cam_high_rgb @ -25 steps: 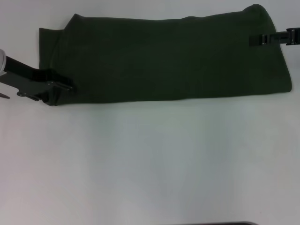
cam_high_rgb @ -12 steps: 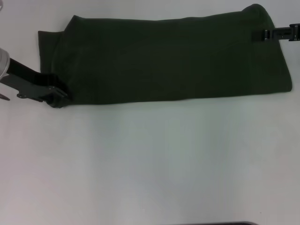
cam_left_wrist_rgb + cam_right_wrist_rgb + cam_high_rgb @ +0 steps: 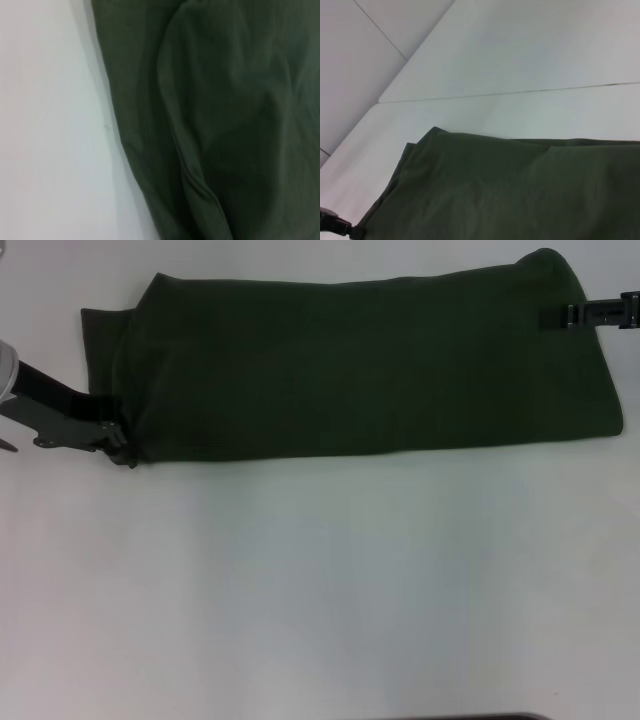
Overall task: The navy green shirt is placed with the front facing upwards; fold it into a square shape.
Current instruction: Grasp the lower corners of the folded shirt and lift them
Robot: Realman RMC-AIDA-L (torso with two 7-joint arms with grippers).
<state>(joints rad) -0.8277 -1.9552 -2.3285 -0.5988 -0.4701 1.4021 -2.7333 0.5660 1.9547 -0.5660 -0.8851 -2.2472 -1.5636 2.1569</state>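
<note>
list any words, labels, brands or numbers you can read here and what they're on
None can be read in any view.
The dark olive-green cotton shirt lies folded into a long band on the white table, showing only plain fabric: no lettering or label shows.
The left gripper and right gripper at its ends carry no legible marking.

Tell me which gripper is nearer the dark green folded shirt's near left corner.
Left. The left gripper sits right at that corner of the dark green folded cotton shirt; the right gripper is at the shirt's far right end, the whole length away.
</note>
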